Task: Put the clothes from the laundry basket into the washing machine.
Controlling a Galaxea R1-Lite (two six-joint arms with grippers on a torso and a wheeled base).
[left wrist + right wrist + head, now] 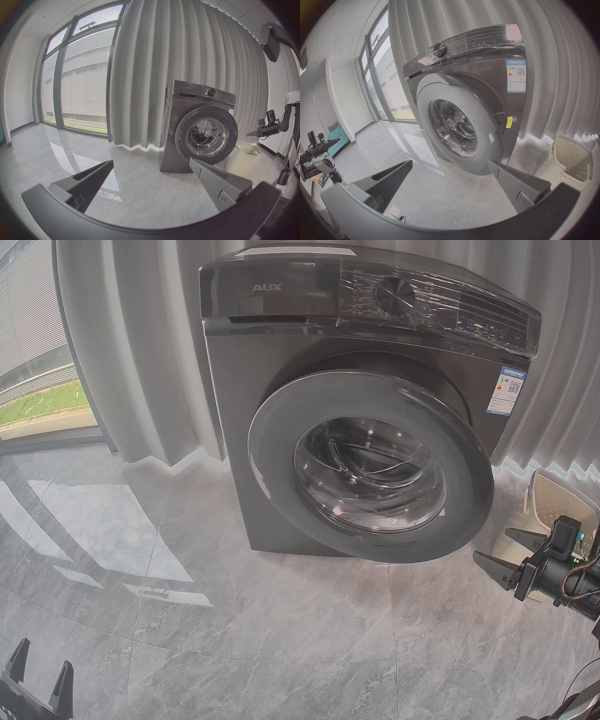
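Note:
The grey front-loading washing machine (pixel 275 427) stands on the tiled floor against the curtain. Its round glass door (pixel 369 471) hangs ajar, swung out from the body (pixel 515 103). A cream perforated laundry basket (pixel 562 502) sits on the floor to the machine's right, by the curtain; its inner wall (pixel 573 156) shows. My right gripper (pixel 503 549) is open and empty in the air in front of the basket, pointing towards the door's right edge. My left gripper (pixel 42 657) is open and empty, low at the near left, far from the machine (pixel 200 125).
Grey pleated curtains (pixel 144 352) hang behind and beside the machine. A floor-to-ceiling window (pixel 37 365) is at the far left. Open tiled floor (pixel 250 627) lies between me and the machine. A teal seat (pixel 337 134) stands by the far wall.

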